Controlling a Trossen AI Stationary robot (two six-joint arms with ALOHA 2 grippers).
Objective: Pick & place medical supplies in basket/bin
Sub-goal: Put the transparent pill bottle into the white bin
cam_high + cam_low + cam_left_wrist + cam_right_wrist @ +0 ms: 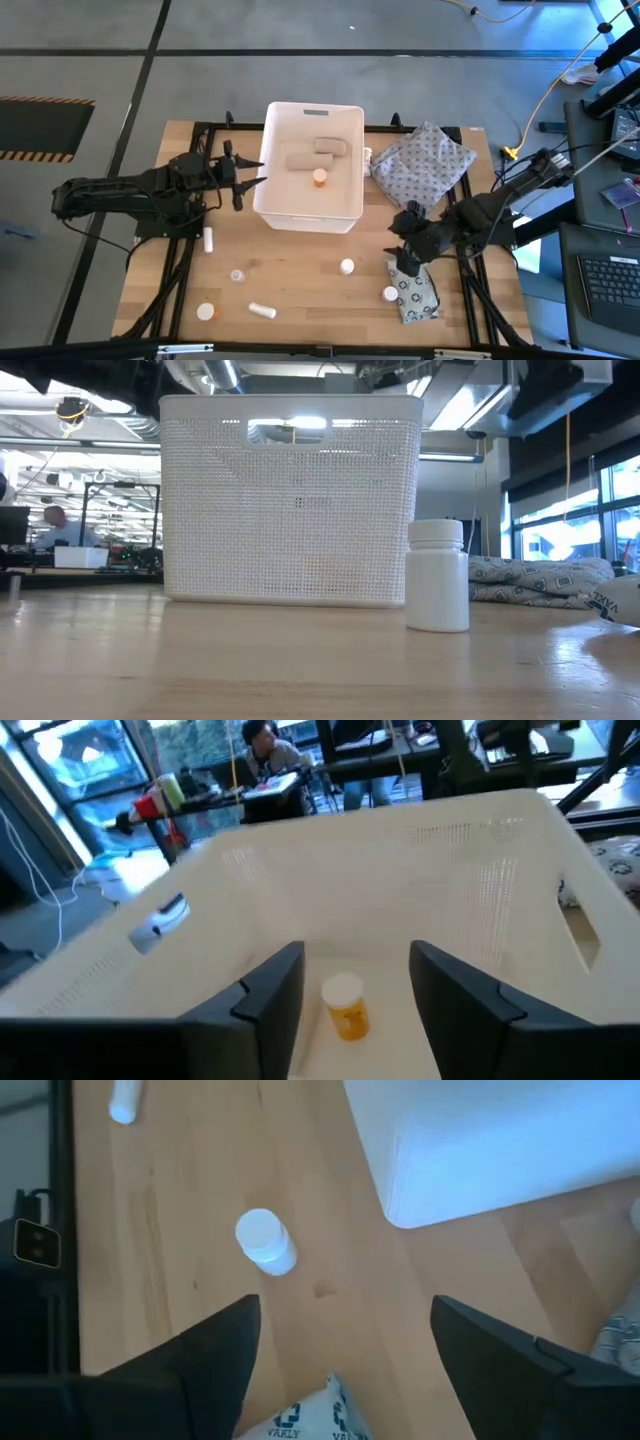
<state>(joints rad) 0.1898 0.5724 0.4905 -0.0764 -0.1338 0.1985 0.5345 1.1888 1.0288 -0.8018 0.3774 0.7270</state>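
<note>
Item: white tub (282, 205) at table centre, part-filled; both my grippers empty.

My left gripper (252, 174) hangs at the tub's 9 o'clock rim, fingers (272, 992) parted, gripping nothing; a white-capped orange vial (320, 178) lies in the tub beyond them, with a tan bandage roll (303, 160) farther in. My right gripper (404, 252) hovers at the tub's 4 o'clock, fingers (214, 1356) spread wide and empty over the ring-printed packet (415, 296), a white bottle (266, 1240) on the table just past it.
</note>
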